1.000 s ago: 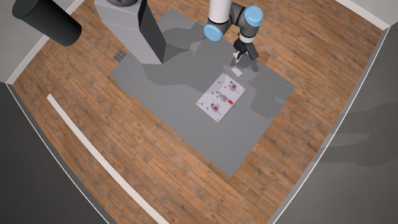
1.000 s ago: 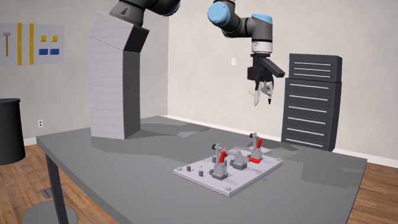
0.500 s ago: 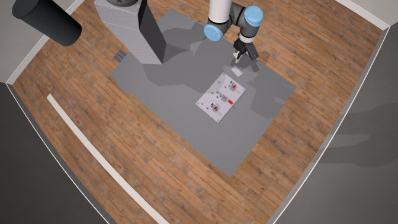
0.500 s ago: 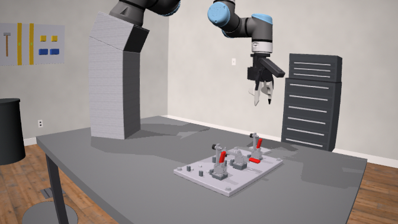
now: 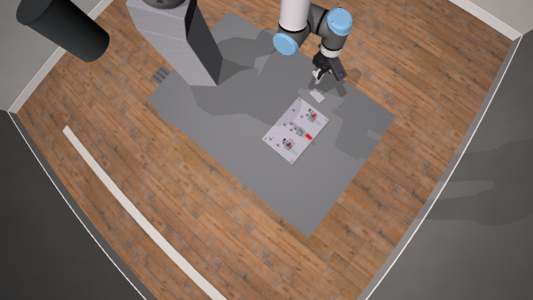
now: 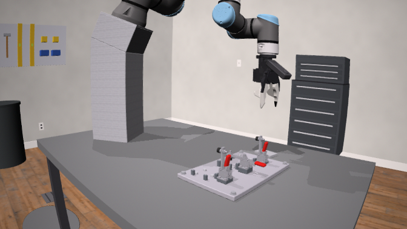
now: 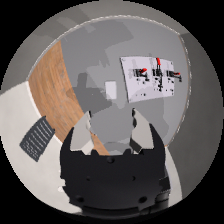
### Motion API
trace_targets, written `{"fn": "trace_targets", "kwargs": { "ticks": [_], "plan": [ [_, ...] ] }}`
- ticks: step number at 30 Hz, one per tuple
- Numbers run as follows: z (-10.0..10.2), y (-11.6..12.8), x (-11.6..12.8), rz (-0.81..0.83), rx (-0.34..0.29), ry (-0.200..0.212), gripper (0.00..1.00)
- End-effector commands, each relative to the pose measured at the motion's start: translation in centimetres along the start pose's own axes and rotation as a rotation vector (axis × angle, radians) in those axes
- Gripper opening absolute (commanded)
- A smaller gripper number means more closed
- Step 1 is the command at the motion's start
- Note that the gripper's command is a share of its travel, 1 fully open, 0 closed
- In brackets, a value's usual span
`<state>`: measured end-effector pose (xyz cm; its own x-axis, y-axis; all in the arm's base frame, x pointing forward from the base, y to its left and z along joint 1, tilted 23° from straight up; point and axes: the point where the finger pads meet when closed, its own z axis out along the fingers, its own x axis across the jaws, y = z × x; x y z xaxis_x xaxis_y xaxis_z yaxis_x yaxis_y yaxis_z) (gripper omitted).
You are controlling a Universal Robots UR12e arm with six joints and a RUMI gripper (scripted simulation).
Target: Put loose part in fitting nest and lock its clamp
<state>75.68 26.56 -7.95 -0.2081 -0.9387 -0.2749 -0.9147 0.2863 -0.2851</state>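
Here, closest to the onlooker, the pale fixture plate lies on the grey table, carrying three clamps with red handles: the nearest handle and the farthest stand up, while the middle one lies nearly flat. Just beyond the plate's far edge rests the loose part, a small pale flat piece, on the table and apart from the fixture. High above that spot hangs the claw, its fingers partly spread and gripping nothing. The arm reaches out from its tall grey pedestal, wrist turned so the claw points straight down, well above the table. Behind it stands a dark drawer cabinet against the wall.

The step in hand looks to be the approach for the pickup. Doing it well likely means centring over the part, lining the fingers across its narrower sides, and descending straight, stopping just short of the table before closing. The part's thinness could make a grip from above slip.
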Motion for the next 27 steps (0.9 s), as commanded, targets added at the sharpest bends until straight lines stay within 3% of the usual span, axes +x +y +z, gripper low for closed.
{"fn": "trace_targets", "kwargs": {
  "ticks": [1, 9, 27],
  "plan": [
    [0.8, -0.2, -0.2, 0.000, 0.003, -0.001, 0.59],
    [2.5, -0.2, -0.2, -0.001, 0.003, -0.001, 0.59],
    [10.1, -0.2, -0.2, -0.001, 0.003, 0.000, 0.59]
  ]
}}
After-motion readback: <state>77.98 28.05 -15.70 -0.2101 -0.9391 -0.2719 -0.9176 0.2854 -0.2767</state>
